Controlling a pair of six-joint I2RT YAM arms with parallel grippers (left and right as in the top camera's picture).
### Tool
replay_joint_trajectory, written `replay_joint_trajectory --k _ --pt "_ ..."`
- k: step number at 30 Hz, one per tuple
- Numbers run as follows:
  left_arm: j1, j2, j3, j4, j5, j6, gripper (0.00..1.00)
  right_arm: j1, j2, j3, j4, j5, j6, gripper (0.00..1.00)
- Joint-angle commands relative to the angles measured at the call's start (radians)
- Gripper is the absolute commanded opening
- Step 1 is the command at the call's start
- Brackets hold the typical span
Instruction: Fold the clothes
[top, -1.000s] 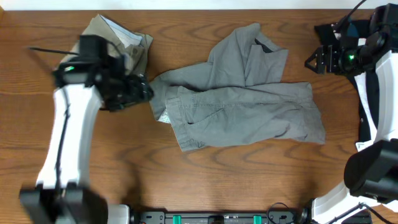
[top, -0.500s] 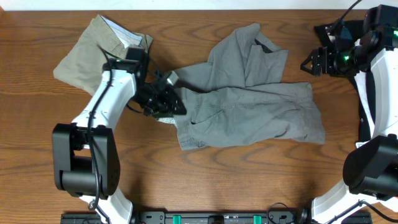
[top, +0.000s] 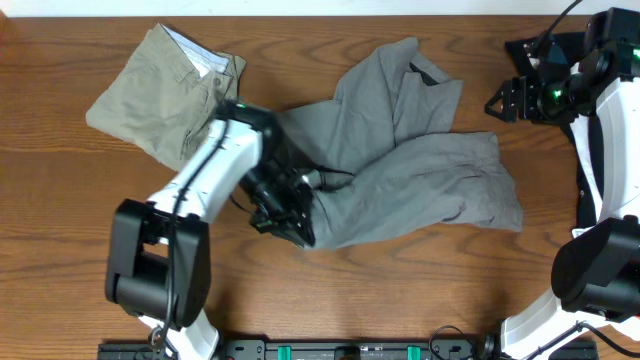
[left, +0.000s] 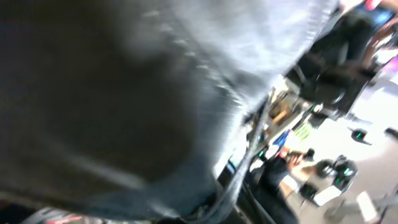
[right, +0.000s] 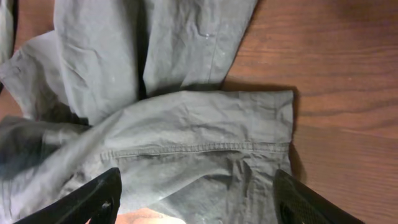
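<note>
Grey shorts (top: 420, 170) lie spread across the middle of the wooden table, one leg reaching toward the back. My left gripper (top: 285, 210) sits at their left end, shut on the grey shorts' waistband, which is bunched and pulled inward under it. Blurred grey cloth (left: 124, 93) fills much of the left wrist view, and the jaws are hidden there. My right gripper (top: 503, 100) hangs open at the back right, apart from the fabric. Its two dark fingers frame a hemmed leg of the grey shorts (right: 186, 137) below, and nothing is between them.
Folded khaki-green shorts (top: 165, 85) lie at the back left, just behind the left arm. Bare wood (top: 400, 290) runs along the front of the table. The right arm's base (top: 600, 270) stands at the right edge.
My left gripper swung from beside the khaki shorts onto the grey waistband, shut on it and dragged it right and toward the front. The right gripper has stayed put.
</note>
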Motion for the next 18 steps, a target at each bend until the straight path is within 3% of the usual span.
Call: replay_joint_trajectory --k 1,4,10,18 --pt "-0.074 -0.023 0.005 -0.016 0.009 0.008 0.07 0.005 0.002 0.001 -0.006 0.04 0.008 0.76" --pt "-0.127 -0.031 0.005 -0.014 -0.006 -0.014 0.06 0.005 0.002 0.0 -0.014 0.123 0.019 0.78" --pt "-0.154 -0.096 0.005 0.021 -0.169 -0.116 0.06 -0.018 0.009 -0.042 -0.01 0.267 0.144 0.79" --pt "-0.13 -0.344 0.005 0.113 -0.21 -0.108 0.06 -0.149 0.021 -0.244 0.06 0.179 0.172 0.72"
